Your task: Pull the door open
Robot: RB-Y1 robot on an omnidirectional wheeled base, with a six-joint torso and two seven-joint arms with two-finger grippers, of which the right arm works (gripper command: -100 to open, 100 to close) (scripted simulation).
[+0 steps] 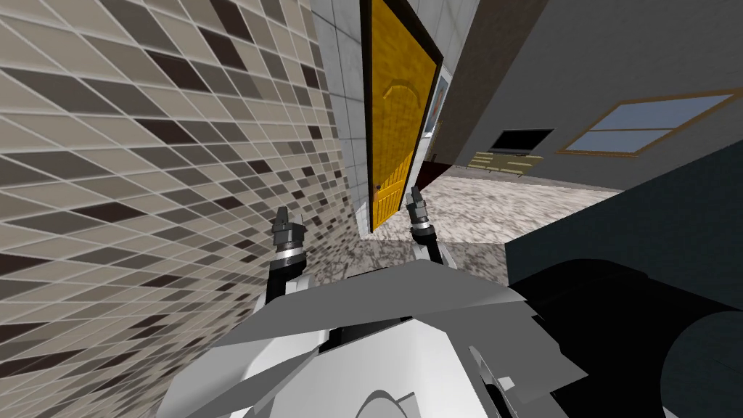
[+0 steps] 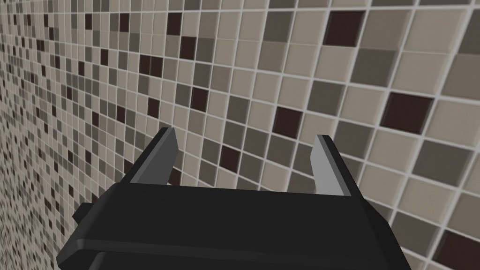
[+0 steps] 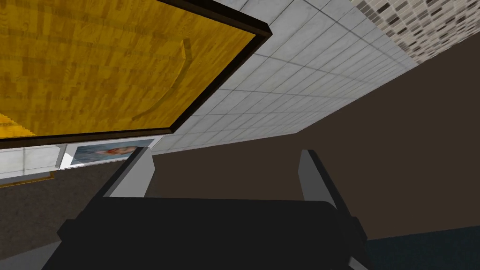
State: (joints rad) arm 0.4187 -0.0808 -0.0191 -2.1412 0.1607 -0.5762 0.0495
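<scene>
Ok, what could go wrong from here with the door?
1. The right end effector is open and empty still well short of the door; reaching in may bump its edge rather than get a grip.
2. The left end effector points at the tiled wall, seemingly close; turning the torso could scrape it.

Yellow wood-grain door [image 1: 395,109], mosaic-tiled wall [image 1: 145,145], speckled stone-like floor [image 1: 479,210].
</scene>
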